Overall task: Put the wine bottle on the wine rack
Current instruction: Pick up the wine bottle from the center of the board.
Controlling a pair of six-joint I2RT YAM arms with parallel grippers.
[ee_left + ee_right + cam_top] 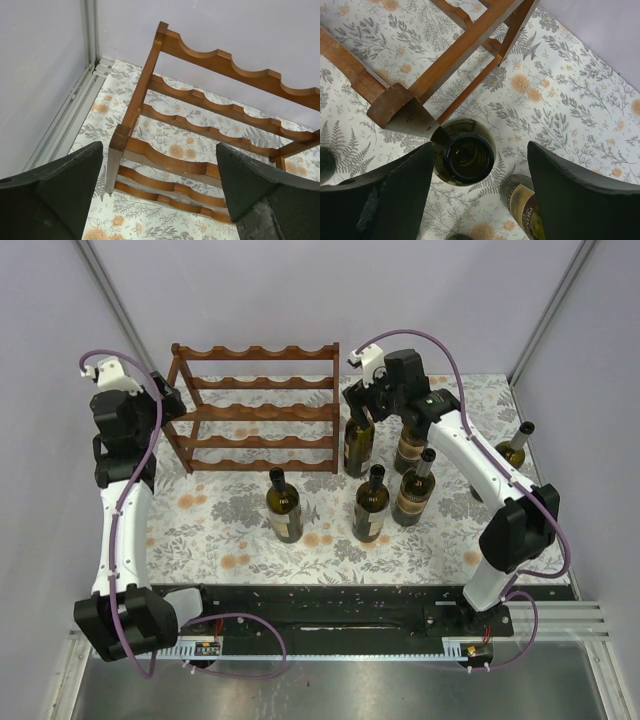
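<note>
Six bottles are seen standing upright on the flower-patterned worktop (pixel 230 530). The wine rack (pixel 255 410) is set at the far left of the worktop, its scalloped rails facing the arms. The wine bottle (pixel 469 157) is placed just beside the rack's right end, on the worktop and not on any rail. In the right wrist view its open mouth is seen from above, close to the rack's top corner post. The right fingers (pixel 385 200) are spread on either side of the bottle's neck, with a gap left on both sides, so nothing is gripped. The left fingers (pixel 55 195) are held wide apart and released above the rack's left end post, with nothing between them but the rack below. The five other bottles (pixel 284 505) are grouped in front of and to the right of the rack, one of them well apart at the right edge.
</note>
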